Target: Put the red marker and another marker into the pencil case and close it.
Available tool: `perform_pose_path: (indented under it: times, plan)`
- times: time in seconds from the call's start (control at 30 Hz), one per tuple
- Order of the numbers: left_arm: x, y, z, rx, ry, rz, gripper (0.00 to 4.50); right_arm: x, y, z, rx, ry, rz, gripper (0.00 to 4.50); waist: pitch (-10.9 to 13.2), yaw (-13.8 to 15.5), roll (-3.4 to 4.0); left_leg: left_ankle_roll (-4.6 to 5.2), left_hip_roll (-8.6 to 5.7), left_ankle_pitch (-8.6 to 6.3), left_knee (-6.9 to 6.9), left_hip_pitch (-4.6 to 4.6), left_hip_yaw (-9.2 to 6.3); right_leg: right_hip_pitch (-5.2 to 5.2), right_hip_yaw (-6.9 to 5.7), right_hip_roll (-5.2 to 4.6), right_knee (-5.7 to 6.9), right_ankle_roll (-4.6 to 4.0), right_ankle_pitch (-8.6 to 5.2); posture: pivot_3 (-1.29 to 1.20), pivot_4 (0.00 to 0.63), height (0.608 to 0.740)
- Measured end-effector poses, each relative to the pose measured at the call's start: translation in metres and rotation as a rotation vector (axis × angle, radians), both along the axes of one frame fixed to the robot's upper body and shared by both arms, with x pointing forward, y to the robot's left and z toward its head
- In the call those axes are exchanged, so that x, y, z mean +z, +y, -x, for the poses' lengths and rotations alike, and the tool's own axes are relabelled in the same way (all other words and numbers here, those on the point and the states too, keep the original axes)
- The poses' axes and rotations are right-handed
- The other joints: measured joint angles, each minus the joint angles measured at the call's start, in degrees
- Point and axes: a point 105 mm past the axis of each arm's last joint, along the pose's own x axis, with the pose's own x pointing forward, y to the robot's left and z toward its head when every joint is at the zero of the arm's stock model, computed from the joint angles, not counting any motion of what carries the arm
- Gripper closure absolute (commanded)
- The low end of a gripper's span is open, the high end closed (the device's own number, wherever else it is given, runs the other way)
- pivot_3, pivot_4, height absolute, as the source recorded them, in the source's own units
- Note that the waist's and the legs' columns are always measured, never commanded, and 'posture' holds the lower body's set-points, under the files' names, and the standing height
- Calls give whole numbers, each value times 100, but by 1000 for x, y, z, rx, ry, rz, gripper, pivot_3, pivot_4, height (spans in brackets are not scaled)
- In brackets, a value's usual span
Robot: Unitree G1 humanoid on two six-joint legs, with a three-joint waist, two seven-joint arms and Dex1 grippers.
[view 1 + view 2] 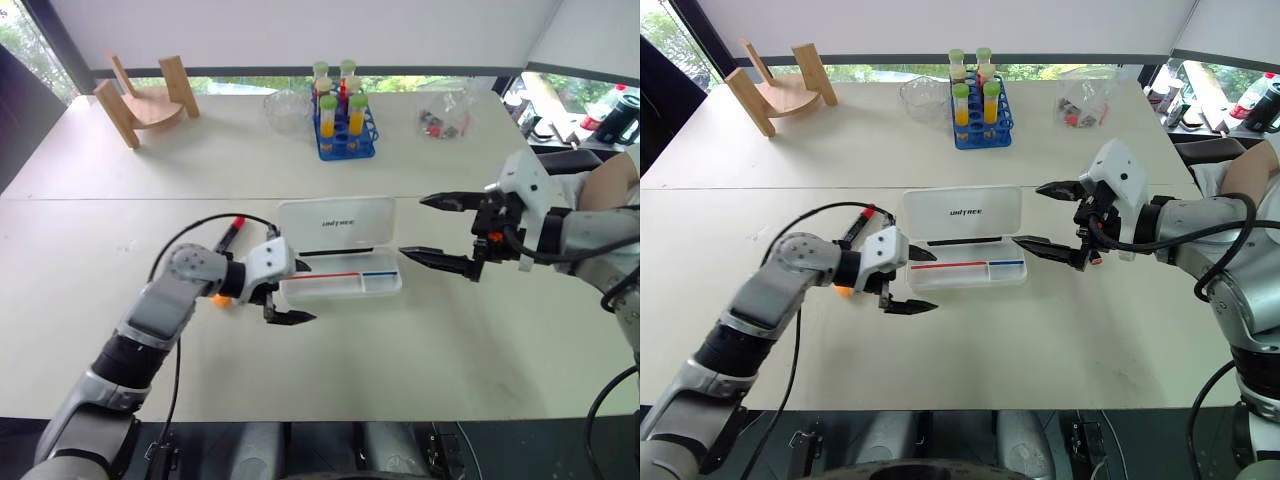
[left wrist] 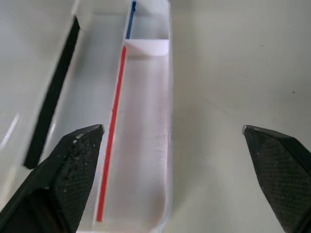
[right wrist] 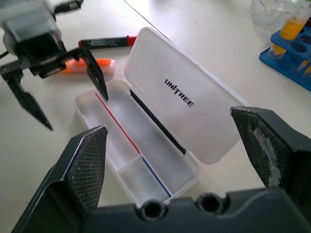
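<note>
The white pencil case [image 1: 338,222] lies open mid-table, its lettered lid tilted back and its compartment tray [image 2: 146,145] showing no marker inside. Left of the case lies the red marker [image 3: 107,42], black-barrelled with a red cap. Just in front of it sits the orange marker [image 3: 92,65], partly hidden behind my left wrist in the eye views. My left gripper [image 1: 297,292] hovers open at the tray's left end, holding nothing. My right gripper [image 1: 414,226] stands open and empty above the table, just right of the case.
At the back of the table stand a wooden stand [image 1: 150,100], a glass bowl [image 1: 287,110], a blue rack of test tubes [image 1: 345,125] and a clear bag of small items [image 1: 445,122]. Bottles [image 1: 612,112] sit at the far right.
</note>
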Motion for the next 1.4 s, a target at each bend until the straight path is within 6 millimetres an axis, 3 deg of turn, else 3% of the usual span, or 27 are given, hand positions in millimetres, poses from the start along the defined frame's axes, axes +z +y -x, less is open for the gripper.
perform_pose_path:
  times: [0.07,0.17,0.23,0.5,0.87,0.97,1.1,1.13,1.2,1.3,1.4]
  plan:
    - [17,11,4,54,14,39,42,-1,1,0,4,4,0,0,5,-20,-3,0,2,0,0,-3,-1,-4,0,1,1,0,0,0,150,740]
    - [59,44,3,212,-28,97,42,-1,1,0,7,8,-1,0,5,-30,3,1,6,-1,-2,-1,-3,-6,0,5,2,-1,-1,0,150,740]
    - [70,63,1,322,-40,140,42,-2,1,0,14,7,-2,0,4,-24,8,2,5,-1,-2,3,1,0,1,2,1,-1,-1,0,150,740]
    - [50,122,-34,867,-66,242,42,-2,5,-4,35,4,-17,0,7,9,2,1,3,-1,11,4,-5,8,-3,0,3,0,1,0,150,740]
    - [-27,139,-67,1037,2,184,42,-2,13,-3,77,18,-19,0,7,11,3,1,0,-1,10,1,-4,3,-4,-1,3,-1,1,0,150,740]
    - [-31,140,-74,1037,0,198,901,-2,16,4,116,65,-39,0,6,20,3,1,0,-1,10,1,-5,4,-5,-3,3,-1,1,0,150,740]
    - [-33,137,-75,991,15,226,2911,3,20,22,197,111,-40,0,5,13,3,1,-1,-1,10,2,-4,8,-5,-5,3,-1,1,0,150,740]
    - [-33,136,-74,975,24,228,3601,5,18,23,199,109,-46,0,5,7,3,1,-1,-1,11,3,-3,7,-5,-5,3,0,2,0,150,740]
    - [-32,135,-72,947,43,241,4202,8,17,24,198,101,-57,0,5,0,3,1,0,-1,11,3,-2,6,-5,-5,5,-1,2,0,150,740]
    - [-30,134,-63,880,83,251,4184,12,16,26,210,95,-74,0,5,-9,3,1,1,-1,8,1,-3,2,-5,-3,4,-1,2,0,150,740]
    - [-8,130,-47,760,108,277,4184,15,15,30,233,99,-97,0,7,-6,2,1,4,-1,6,-5,-3,-6,-4,-4,3,-2,1,0,150,740]
